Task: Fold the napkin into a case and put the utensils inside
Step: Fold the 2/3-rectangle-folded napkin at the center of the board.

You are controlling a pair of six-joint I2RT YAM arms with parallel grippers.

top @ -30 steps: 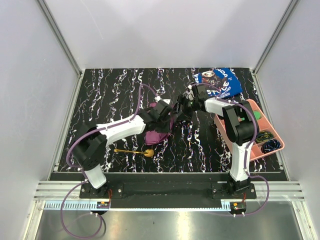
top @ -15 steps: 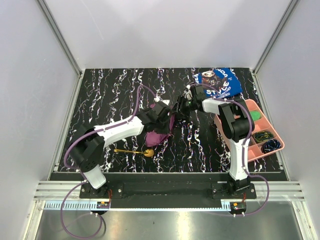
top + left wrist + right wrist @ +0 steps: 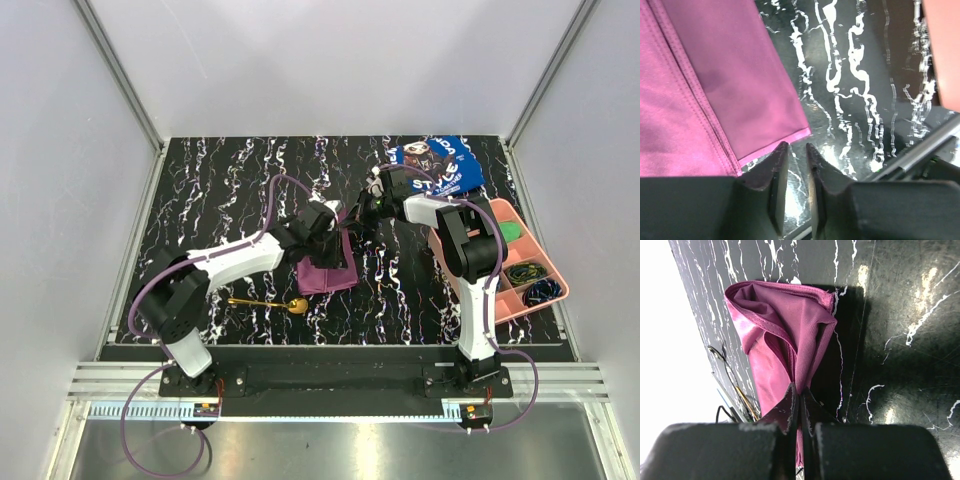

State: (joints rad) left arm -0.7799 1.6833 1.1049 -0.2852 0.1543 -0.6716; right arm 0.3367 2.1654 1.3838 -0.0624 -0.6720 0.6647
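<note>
The plum-purple napkin (image 3: 326, 272) lies folded on the black marbled table, mid-left. My right gripper (image 3: 357, 222) is at its far edge. In the right wrist view that gripper (image 3: 799, 390) is shut on a bunched fold of the napkin (image 3: 785, 325). My left gripper (image 3: 330, 232) hovers over the cloth's near part. In the left wrist view its jaws (image 3: 796, 146) stand a little apart with nothing between them, just short of a flat corner of the napkin (image 3: 740, 75). The gold spoon (image 3: 268, 302) lies on the table in front of the napkin, apart from both grippers.
A pink compartment tray (image 3: 547, 264) with small items sits at the right, its edge also showing in the left wrist view (image 3: 945, 50). A blue printed cloth (image 3: 450, 160) lies at the back right. Grey walls enclose the table.
My right gripper has shut on the napkin's fold. The left jaws have parted slightly and let go of the cloth. The napkin now lies flatter and wider.
</note>
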